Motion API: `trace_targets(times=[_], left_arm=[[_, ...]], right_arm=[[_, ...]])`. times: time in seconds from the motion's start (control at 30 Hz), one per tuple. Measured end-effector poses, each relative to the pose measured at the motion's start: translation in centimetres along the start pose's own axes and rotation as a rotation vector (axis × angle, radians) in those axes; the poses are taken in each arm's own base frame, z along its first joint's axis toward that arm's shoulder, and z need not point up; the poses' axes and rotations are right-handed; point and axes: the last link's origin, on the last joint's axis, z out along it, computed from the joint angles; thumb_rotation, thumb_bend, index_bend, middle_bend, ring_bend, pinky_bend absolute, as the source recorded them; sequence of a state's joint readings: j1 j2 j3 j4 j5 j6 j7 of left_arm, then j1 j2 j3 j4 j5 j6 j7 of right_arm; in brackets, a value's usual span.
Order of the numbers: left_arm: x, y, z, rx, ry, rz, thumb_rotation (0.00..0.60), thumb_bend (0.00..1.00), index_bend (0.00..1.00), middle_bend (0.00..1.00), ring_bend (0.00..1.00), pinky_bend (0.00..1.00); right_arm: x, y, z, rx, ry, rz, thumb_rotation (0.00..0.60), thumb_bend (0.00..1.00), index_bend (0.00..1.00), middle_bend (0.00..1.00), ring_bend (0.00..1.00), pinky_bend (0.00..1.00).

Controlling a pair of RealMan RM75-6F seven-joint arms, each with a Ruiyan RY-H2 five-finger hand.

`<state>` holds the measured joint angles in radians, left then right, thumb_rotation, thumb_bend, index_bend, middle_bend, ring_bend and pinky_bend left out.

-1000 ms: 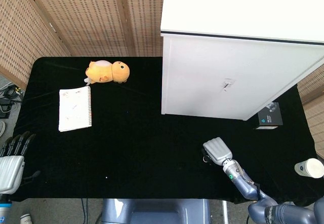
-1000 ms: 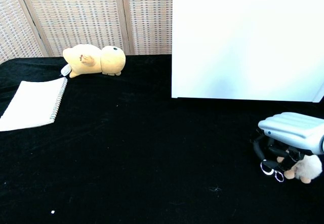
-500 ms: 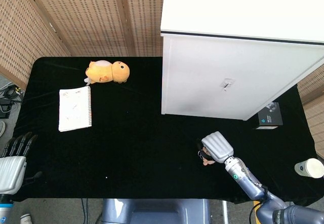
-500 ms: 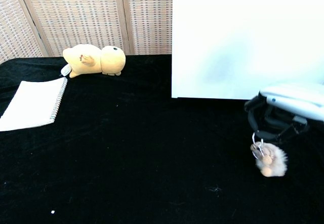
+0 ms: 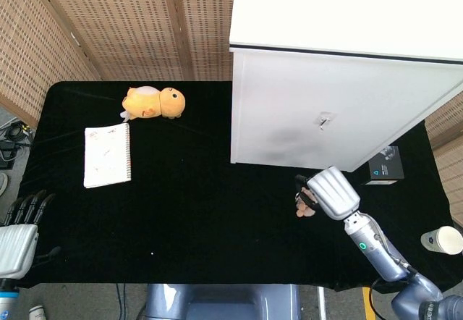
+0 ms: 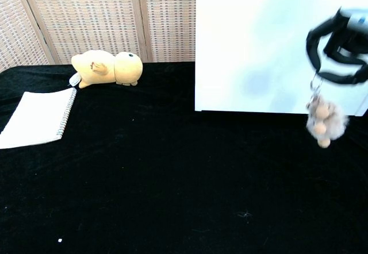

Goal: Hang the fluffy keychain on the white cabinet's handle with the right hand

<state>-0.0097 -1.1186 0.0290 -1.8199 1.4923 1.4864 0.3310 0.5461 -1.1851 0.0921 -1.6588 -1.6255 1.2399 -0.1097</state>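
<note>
My right hand (image 5: pixel 331 192) hangs in the air in front of the white cabinet (image 5: pixel 340 110), back upward. In the chest view its dark fingers (image 6: pixel 339 44) pinch the ring of the fluffy keychain (image 6: pixel 325 120), which dangles below them, blurred. From the head view only a bit of the keychain (image 5: pixel 304 205) peeks out at the hand's left edge. The cabinet's small handle (image 5: pixel 323 121) sits on the door, above the hand in the head view. My left hand (image 5: pixel 18 237) rests at the table's near left corner, fingers spread and holding nothing.
An orange plush toy (image 5: pixel 153 103) lies at the back left, with a white spiral notebook (image 5: pixel 107 155) in front of it. A small black box (image 5: pixel 383 165) stands right of the cabinet and a pale cup (image 5: pixel 443 241) sits at the far right edge.
My right hand has lifted the keychain off the table and carried it up and toward the cabinet front. The left hand has stayed put.
</note>
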Motion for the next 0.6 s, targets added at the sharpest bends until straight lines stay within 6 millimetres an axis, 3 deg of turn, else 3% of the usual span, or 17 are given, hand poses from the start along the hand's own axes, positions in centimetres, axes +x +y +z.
trace_targets(times=[0.4, 0.6], left_arm=[[0.0, 0.3, -0.3, -0.01, -0.001, -0.004, 0.6, 0.0, 0.0, 0.0, 0.0, 0.0], [0.1, 0.2, -0.3, -0.011, 0.001, -0.008, 0.6, 0.0, 0.0, 0.0, 0.0, 0.0]], right_arm=[[8.6, 2.6, 1.6, -0.057, 0.156, -0.207, 0.6, 0.6, 0.72, 0.94, 0.92, 1.0], [10.5, 2.8, 1.8, -0.09, 0.198, -0.217, 0.6, 0.6, 0.72, 0.94, 0.92, 1.0]])
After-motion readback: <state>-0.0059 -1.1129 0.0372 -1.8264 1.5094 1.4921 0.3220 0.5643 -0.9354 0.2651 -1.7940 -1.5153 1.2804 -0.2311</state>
